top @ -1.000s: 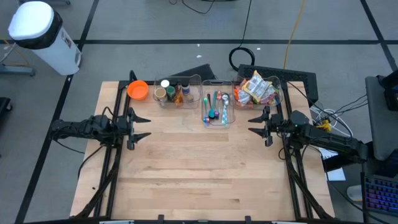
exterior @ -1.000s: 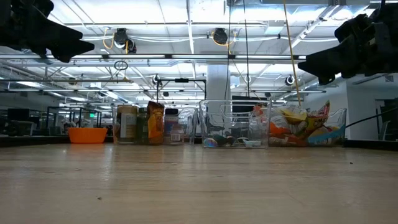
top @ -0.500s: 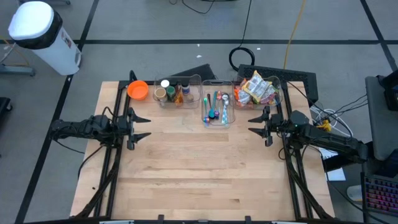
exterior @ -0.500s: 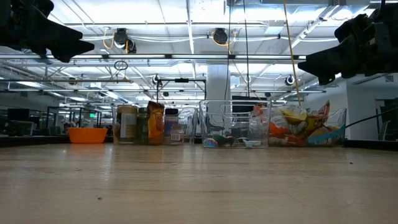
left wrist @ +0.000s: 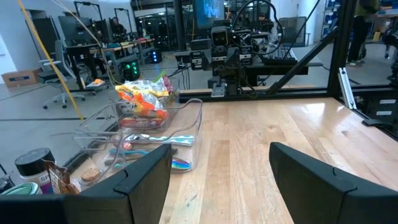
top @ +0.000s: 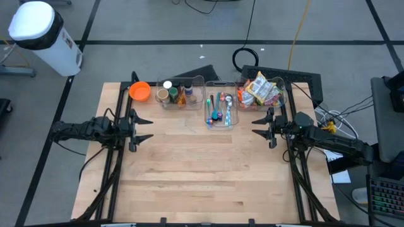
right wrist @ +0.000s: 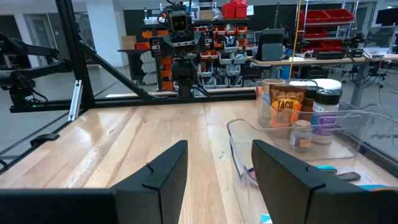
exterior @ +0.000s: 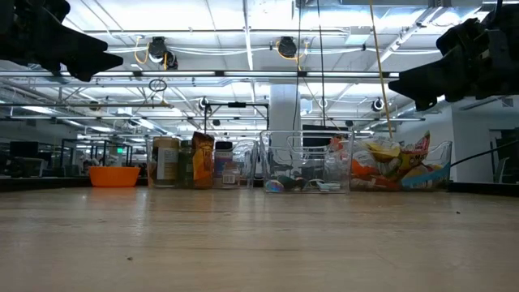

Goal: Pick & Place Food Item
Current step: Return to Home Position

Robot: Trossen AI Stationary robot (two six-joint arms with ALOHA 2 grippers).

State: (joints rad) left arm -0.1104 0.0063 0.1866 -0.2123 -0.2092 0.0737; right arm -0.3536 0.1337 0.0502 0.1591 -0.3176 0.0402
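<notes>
The spoons [top: 218, 107], among them green, blue and purple ones, lie together inside the centre bin [top: 233, 120], a clear tub at the back of the bench [top: 202, 170]. Just left of that bin a second clear bin [top: 189, 82] holds jars [top: 173, 94], and left again sits an orange bowl [top: 139, 91]. Just right of the centre bin a third clear bin [top: 252, 106] is heaped with snack packets [top: 262, 90].

The left pincer [top: 144, 128] hovers above the bench, well to the left of the centre bin and nearer the front, pointing toward it; its fingers are spread wide with nothing between them. The right pincer [top: 259, 123] hangs just right of the centre bin's front corner, facing the left one, its fingers also apart and empty.
</notes>
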